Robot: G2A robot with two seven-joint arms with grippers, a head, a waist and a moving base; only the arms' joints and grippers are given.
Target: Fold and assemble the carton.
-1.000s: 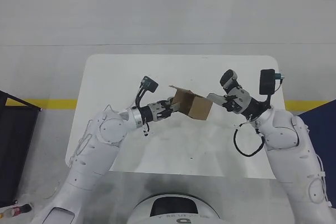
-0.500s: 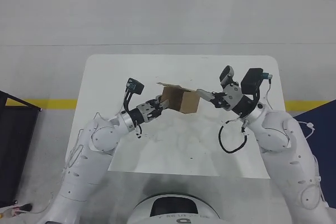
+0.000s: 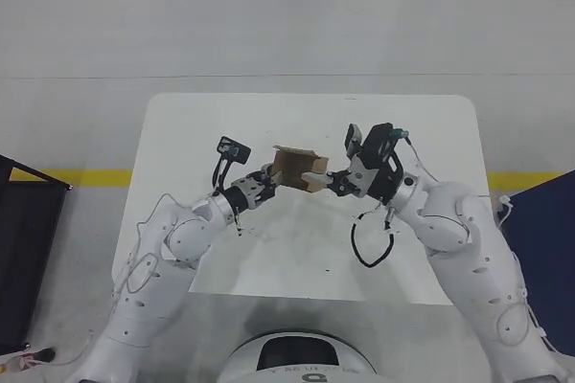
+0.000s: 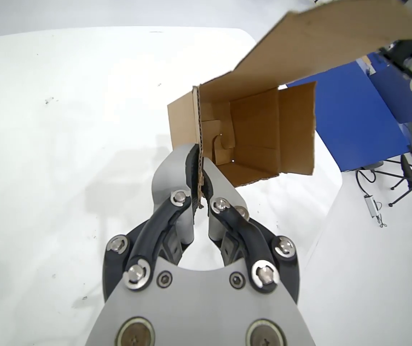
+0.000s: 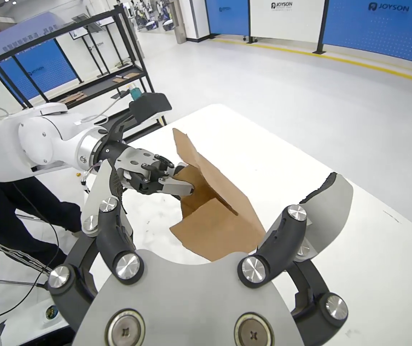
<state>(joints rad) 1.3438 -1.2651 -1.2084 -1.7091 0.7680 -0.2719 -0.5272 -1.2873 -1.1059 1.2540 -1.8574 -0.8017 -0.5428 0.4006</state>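
A brown carton is held up above the white table, near its middle. It stands open, with one long flap sticking out and the folded bottom visible inside. My left gripper is shut on the edge of one carton wall and is also visible from above and from the other wrist. My right gripper is open at the opposite side. Its fingers are spread wide, with a corner of the carton between them.
A black rack stands off the table's left side. A blue partition stands at its right. Bare table surface lies in front of the carton and to both sides.
The carton has moved left across the table in my left gripper. My right gripper has followed it and come further in over the carton's side.
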